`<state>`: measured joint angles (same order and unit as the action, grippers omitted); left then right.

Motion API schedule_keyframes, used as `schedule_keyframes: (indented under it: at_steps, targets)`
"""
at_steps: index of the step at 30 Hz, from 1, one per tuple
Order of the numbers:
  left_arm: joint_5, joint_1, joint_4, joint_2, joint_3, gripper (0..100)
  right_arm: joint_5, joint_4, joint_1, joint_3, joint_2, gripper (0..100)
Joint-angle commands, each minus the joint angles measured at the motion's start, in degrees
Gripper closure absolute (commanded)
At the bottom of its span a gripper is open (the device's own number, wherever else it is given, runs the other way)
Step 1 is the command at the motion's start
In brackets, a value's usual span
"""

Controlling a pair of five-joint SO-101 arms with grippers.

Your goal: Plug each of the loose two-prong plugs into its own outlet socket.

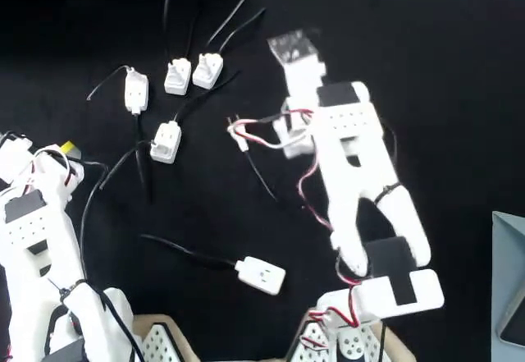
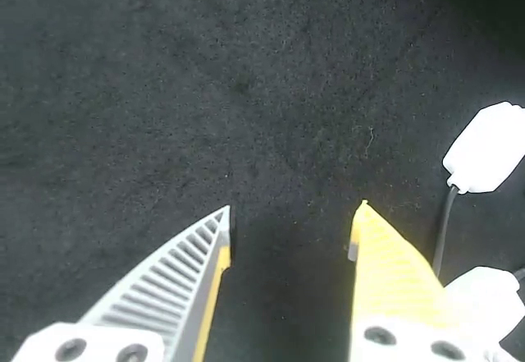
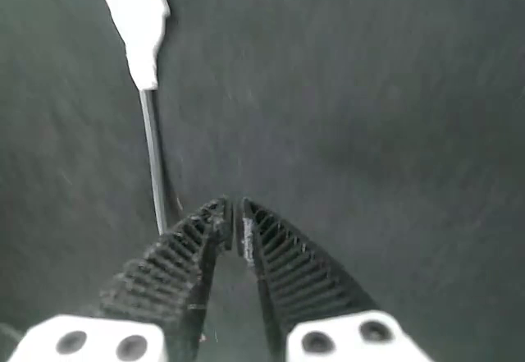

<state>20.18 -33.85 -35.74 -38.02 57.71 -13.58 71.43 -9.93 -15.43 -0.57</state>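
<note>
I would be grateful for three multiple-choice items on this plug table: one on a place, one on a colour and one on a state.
1. Where is the loose two-prong plug in relation to the right gripper?
A. Clamped between its fingers.
B. Lying on top of the arm.
C. On the black table, beyond its fingertips and apart from them.

2. What colours are the fingers of the left gripper?
A. One yellow, one pale grey.
B. Both black.
C. Both red.

3. How does the left gripper stand?
A. Shut on a cable.
B. Open, with nothing between its fingers.
C. Shut on a plug.

Answers:
1 C: in the right wrist view, bare table separates the plug from the fingertips.
2 A: the left wrist view shows one finger of each colour.
3 B: bare table shows in the wide gap between the fingers.
</note>
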Motion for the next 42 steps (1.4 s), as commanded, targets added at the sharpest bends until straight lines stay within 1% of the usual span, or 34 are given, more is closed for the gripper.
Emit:
schedule_keyframes:
  at_steps: [1, 5, 9, 12, 15, 17, 21, 24, 27, 32, 33, 37, 42]
  targets:
    - [0.53, -0.4, 0.88, -1.58, -1.19, 76, -3.78, -2.64, 1.67, -7.16, 2.95, 98.5]
    - [0.53, -0.4, 0.88, -1.58, -1.19, 76, -5.71, -8.35, 1.58, -14.81, 2.59, 98.5]
    - [0.53, -0.4, 0.88, -1.58, -1.19, 76, -6.42, -10.55, -2.46, -19.38, 2.95, 98.5]
    - [0.53, -0.4, 0.88, -1.58, -1.19, 76, -6.07, -10.81, -8.62, -21.14, 2.77, 98.5]
    - [0.53, -0.13, 0.88, -1.58, -1.01, 76, -6.07, -11.16, -16.35, -21.41, 2.51, 98.5]
    - [0.53, -0.22, 0.88, -1.58, -1.01, 76, -5.89, -13.54, -21.27, -21.14, 2.77, 98.5]
    - [0.53, -0.4, 0.88, -1.58, -0.92, 76, -0.35, -22.42, -28.31, -19.21, 2.95, 98.5]
    - [0.53, -0.4, 0.88, -1.58, -0.92, 76, 3.34, -23.91, -30.77, -15.08, 2.95, 98.4]
    - [0.53, -0.4, 0.88, -1.58, -0.92, 76, 5.98, -21.27, -30.51, -10.42, 3.03, 98.3]
    - [0.53, -0.4, 0.88, -1.58, -0.92, 76, 11.43, -19.43, -23.3, -5.23, 2.86, 97.7]
    - [0.53, -0.4, 0.88, -1.58, -0.92, 76, 12.22, -19.43, -21.54, -4.44, 2.51, 95.7]
    - [0.53, -0.4, 0.88, -1.58, -1.01, 76, 13.27, -19.78, -16.7, -2.86, 0.48, 82.5]
    - [0.53, -0.4, 0.88, -1.58, -1.01, 76, 13.27, -23.91, -13.36, 0.84, -6.73, 81.5]
